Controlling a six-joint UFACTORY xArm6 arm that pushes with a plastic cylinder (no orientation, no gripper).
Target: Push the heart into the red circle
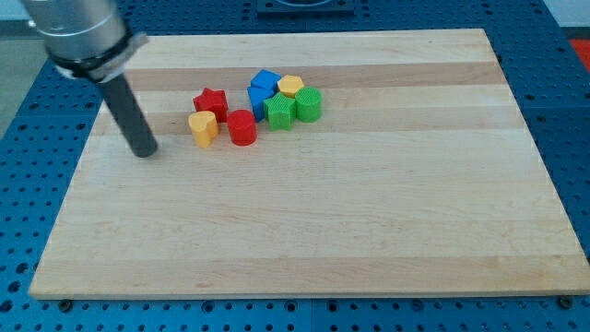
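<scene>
No gripper is being carried; only a rod, whose tip (145, 152) is being held on the table (369, 231), to the view's left of the yellow heart (203, 127) and apart from it. The heart is lying just left of the red circle (242, 127), so a rightward push is probably being lined up.

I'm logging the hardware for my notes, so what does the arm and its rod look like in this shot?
A grey metallic cylindrical housing enters at the view's top left, ending in a darker collar. From it runs a straight, smooth, dark grey rod down to my tip. No pincer, cables or markings show.
</scene>
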